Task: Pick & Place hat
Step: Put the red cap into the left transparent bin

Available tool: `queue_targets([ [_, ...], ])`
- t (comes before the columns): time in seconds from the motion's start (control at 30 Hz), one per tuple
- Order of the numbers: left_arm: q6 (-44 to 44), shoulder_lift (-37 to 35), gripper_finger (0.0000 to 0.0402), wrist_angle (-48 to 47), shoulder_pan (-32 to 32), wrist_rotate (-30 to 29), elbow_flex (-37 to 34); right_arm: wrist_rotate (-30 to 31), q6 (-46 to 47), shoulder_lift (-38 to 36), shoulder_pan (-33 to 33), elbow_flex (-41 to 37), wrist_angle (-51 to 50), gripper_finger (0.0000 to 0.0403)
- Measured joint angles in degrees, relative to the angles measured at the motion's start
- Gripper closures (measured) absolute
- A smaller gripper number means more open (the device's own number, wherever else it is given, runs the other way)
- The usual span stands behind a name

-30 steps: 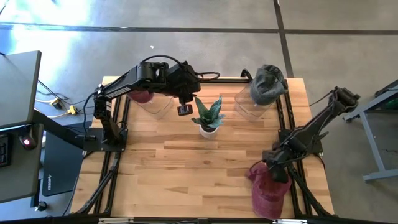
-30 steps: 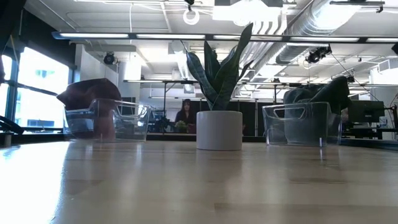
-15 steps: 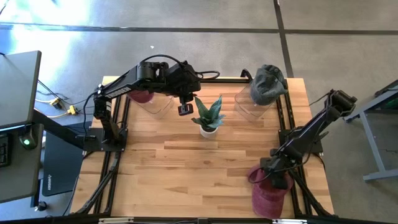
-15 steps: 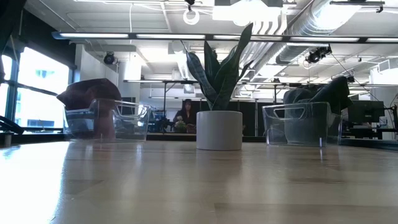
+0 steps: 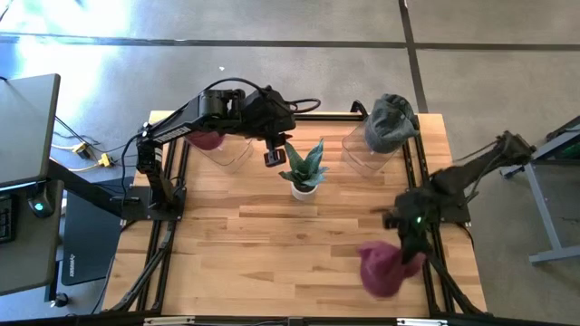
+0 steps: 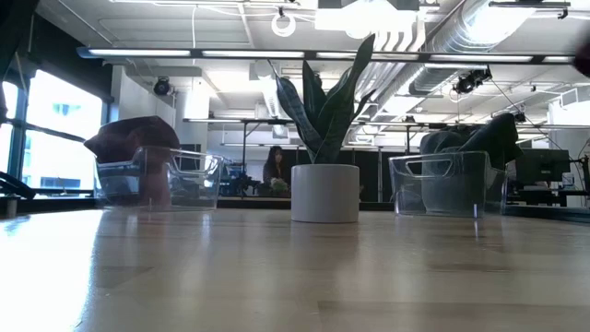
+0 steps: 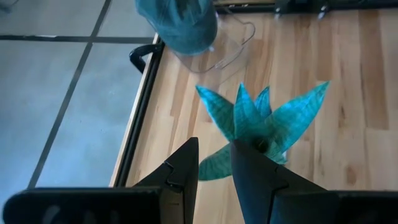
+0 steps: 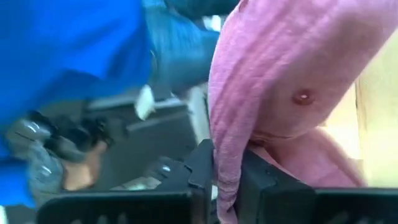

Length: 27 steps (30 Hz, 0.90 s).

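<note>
A maroon hat (image 5: 382, 268) hangs bunched at the table's near right, with my right gripper (image 5: 412, 243) shut on it. In the right wrist view its crown and top button (image 8: 303, 96) show past the fingers. A second maroon hat (image 5: 207, 139) sits in the clear bin at the far left, and a grey-green hat (image 5: 391, 120) sits on top of the clear bin at the far right. My left gripper (image 5: 273, 158) hovers beside the potted plant (image 5: 303, 168), its fingers narrowly open on nothing (image 7: 214, 163). My right gripper pinches a fold of the hat's cloth near its edge (image 8: 222, 155) between its two fingers. The rest of the hat bulges out past the fingers, crown outward. In the high view the hat hangs under the gripper, bunched; it looks lifted off the wood.
The potted plant (image 6: 324, 189) stands at the table's far middle between two clear bins (image 6: 159, 180) (image 6: 441, 184). Black frame rails (image 5: 412, 181) run along the table's left and right sides. A person (image 6: 275, 171) sits far back in the room.
My right gripper has come down onto the maroon hat at the near right corner, shut on it and risen. The hat, which lay flat at the table's edge, is now bunched up and lifted, a little farther in from the corner.
</note>
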Motion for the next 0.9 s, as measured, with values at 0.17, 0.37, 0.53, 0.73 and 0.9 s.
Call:
queue_targets([
  [0.17,-0.39,0.00,0.0315,0.59,0.00,1.03,0.00,2.68,-0.84,-2.02,-6.51,6.42,-13.33,0.0380],
  [0.37,-1.47,0.00,0.0315,-0.02,-0.02,1.67,0.00,30.57,-5.30,6.33,-6.90,19.43,-40.13,0.0380],
  [0.53,1.23,0.00,0.0315,-5.91,-0.02,6.42,0.00,35.10,-5.99,17.28,-6.65,28.01,-43.86,0.0380],
  [0.73,3.63,-0.94,0.0315,-14.43,-0.08,10.91,-0.04,24.43,-5.06,23.00,-7.71,39.59,-37.92,0.0378],
  [0.9,6.43,-2.39,0.0315,-14.34,-1.46,12.62,-0.15,21.21,-1.29,23.22,-8.02,42.15,-34.99,0.0378],
])
